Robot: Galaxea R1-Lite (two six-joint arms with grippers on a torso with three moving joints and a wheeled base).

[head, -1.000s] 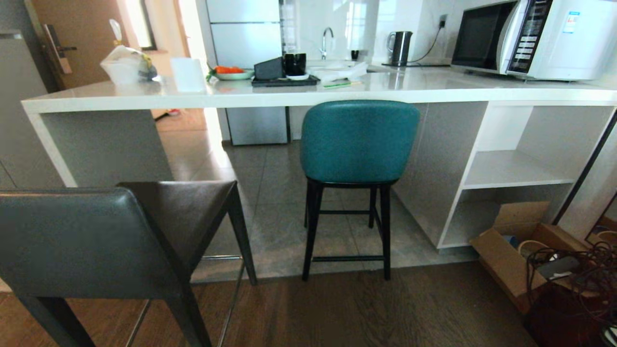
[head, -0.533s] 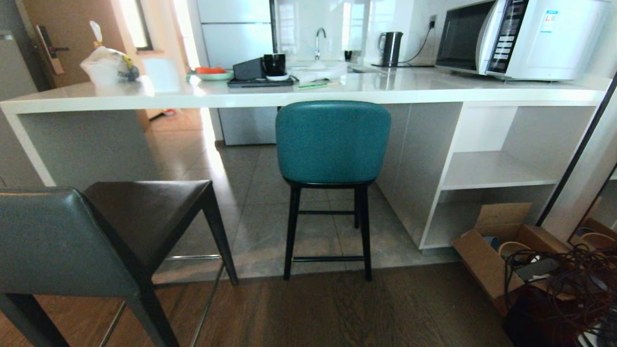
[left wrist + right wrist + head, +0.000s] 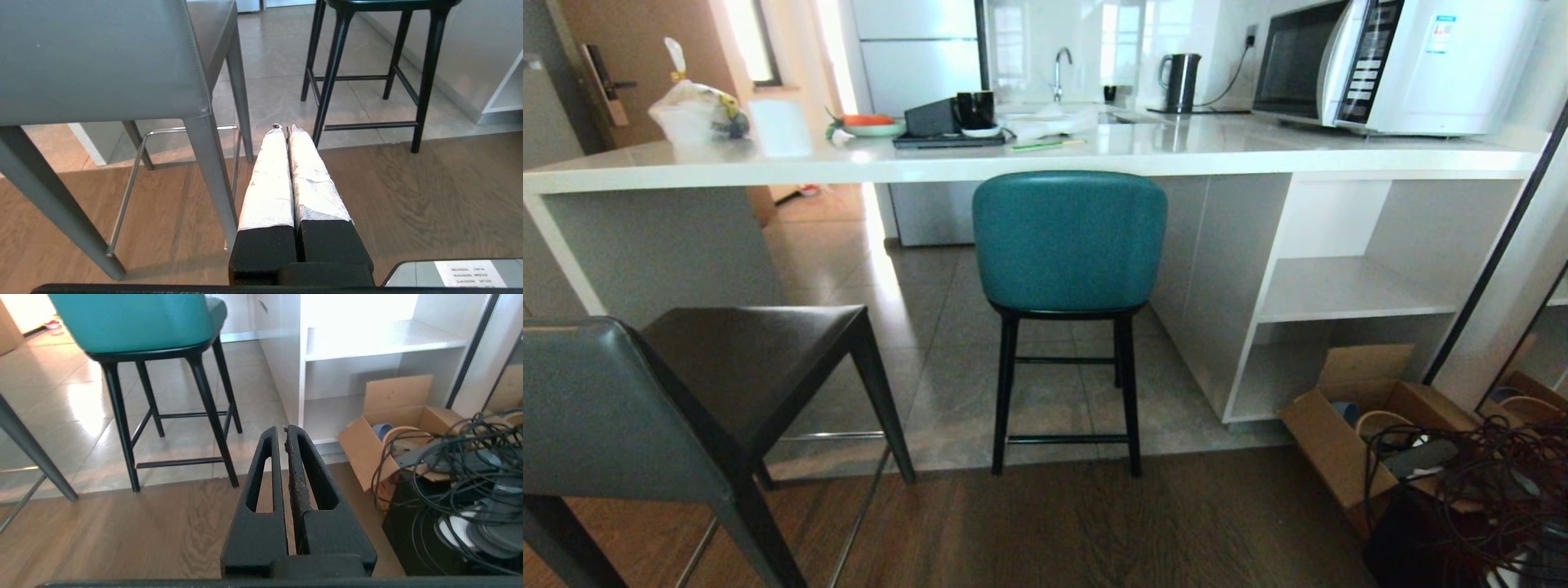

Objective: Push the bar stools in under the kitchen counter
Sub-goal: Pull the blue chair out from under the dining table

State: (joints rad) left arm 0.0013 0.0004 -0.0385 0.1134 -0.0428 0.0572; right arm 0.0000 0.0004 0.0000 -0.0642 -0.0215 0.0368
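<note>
You have both arms hanging low in front of the base, outside the head view, and each pincer is closed on nothing: the left pincer (image 3: pixel 284 127) with its white-wrapped fingers pressed together, the right pincer (image 3: pixel 284 428) with its black fingers meeting at the tips. The teal stool (image 3: pixel 1068 241) stands at twelve o'clock in the head view, its rounded back just in front of the edge of the table (image 3: pixel 1029 167), far legs on the grey tile and near legs just where the wood floor begins; I judge it close to home, but not yet tucked. The grey stool (image 3: pixel 613 408) is at eight o'clock, well out from the table and turned askew, so that is the one needing the longer push. Mind its thin metal footrest (image 3: pixel 171 131), which sits just beside the left pincer in the left wrist view: a low push could hook it and swing the stool round. Push too high on the leather back and the tall stool may tip instead of slide (the seam where wood floor meets tile could catch a leg too). At four o'clock, the cardboard box (image 3: pixel 1347 425) and the cable tangle (image 3: pixel 1478 482) lie near the right arm's side, so a wide turn of the base could snag them.
</note>
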